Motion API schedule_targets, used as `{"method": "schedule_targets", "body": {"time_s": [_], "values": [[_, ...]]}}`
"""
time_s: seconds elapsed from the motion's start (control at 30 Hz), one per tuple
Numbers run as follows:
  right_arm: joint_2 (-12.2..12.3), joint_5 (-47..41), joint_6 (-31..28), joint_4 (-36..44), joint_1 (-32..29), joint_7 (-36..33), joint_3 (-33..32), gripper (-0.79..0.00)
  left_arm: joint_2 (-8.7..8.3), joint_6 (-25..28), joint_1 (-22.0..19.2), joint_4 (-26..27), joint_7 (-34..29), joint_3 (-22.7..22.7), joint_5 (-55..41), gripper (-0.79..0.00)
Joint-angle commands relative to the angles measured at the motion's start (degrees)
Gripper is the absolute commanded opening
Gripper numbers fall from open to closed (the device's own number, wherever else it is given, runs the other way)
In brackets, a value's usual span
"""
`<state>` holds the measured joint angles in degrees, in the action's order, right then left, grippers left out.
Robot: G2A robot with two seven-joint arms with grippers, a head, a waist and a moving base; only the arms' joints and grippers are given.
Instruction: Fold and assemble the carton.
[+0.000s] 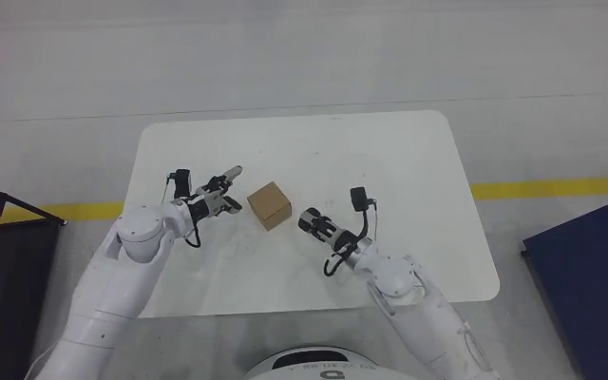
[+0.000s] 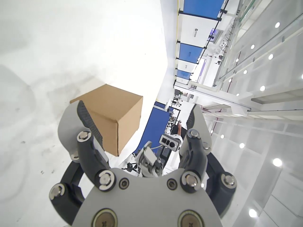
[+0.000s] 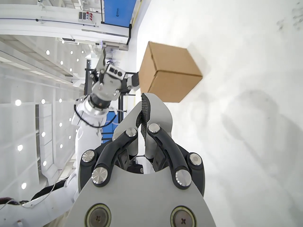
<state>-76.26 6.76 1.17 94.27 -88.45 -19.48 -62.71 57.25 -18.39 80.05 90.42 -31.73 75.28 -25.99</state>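
Roughly at the centre of the top view, the carton (image 1: 269,204) sits on the white surface (image 1: 399,152) as a closed brown cube. Its flaps are folded in, and it is turned at an angle to the surface's edges. In the left wrist view the carton (image 2: 113,116) shows a seam along one upright edge. In the right wrist view the carton (image 3: 168,72) rests with one face flat on the surface.

The left end effector (image 1: 231,187) is just left of the carton in the top view, with its fingers spread wide and holding nothing. In its own wrist view the left end effector (image 2: 137,108) has one finger overlapping the carton's near face. That finger does not touch the cardboard.

The right end effector (image 1: 309,221) lies to the lower right of the carton in the top view, near it but apart. In its own wrist view the right end effector (image 3: 142,101) has its fingers pressed together on nothing, tips pointing towards the carton.

Beyond the surface, a yellow line (image 1: 541,188) crosses the grey floor at the right of the top view.
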Motion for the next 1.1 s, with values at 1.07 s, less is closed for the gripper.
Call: {"method": "schedule_targets", "body": {"time_s": [1.07], "values": [[-3.1, -1.0, 8.4, -11.5, 13.9, -1.2, 8.7, -0.785, 2.22, 0.2, -11.2, -10.8, -4.2, -6.3, -0.1, 0.000]]}}
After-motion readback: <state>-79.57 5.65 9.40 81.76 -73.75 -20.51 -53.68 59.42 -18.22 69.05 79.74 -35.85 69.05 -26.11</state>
